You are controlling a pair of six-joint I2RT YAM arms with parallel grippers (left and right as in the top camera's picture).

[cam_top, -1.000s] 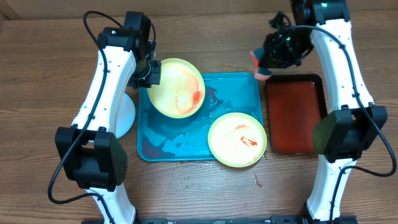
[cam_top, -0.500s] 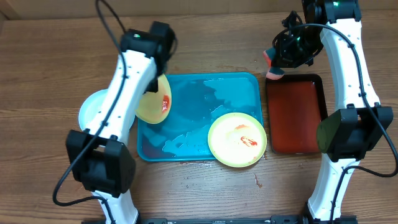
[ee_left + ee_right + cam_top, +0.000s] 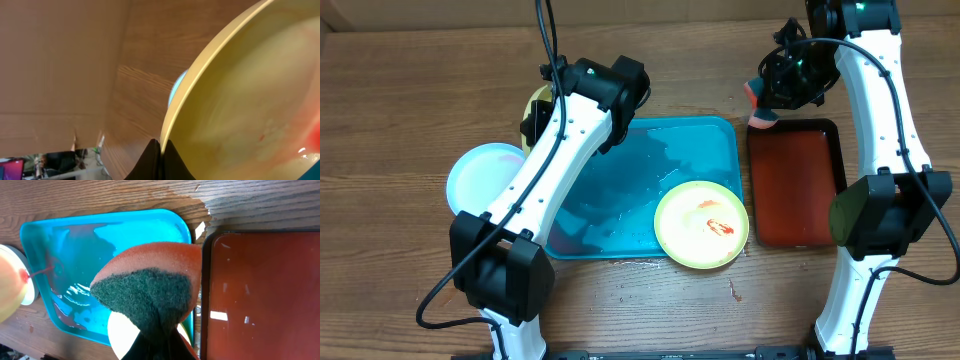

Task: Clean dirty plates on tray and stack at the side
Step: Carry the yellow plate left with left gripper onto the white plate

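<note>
- The yellow plate (image 3: 532, 108) was carried leftwards past the tray (image 3: 705, 150) edge, and was mostly hidden under the arm (image 3: 560, 150).
- Its rim was pinched by the left gripper (image 3: 160, 156).
- A sponge (image 3: 150, 275) was pinched by the right gripper (image 3: 159, 349).

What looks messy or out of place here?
The tray is wet and red-smeared, and red spots lie on the wooden table beside its near edge. The left gripper holds a yellow plate steeply tilted, sauce on it.

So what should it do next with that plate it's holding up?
Probably bring the sponge across to the tilted yellow-rimmed plate in the left gripper: red sauce shows on its face, so it looks too dirty to stack on the blue plate.
</note>
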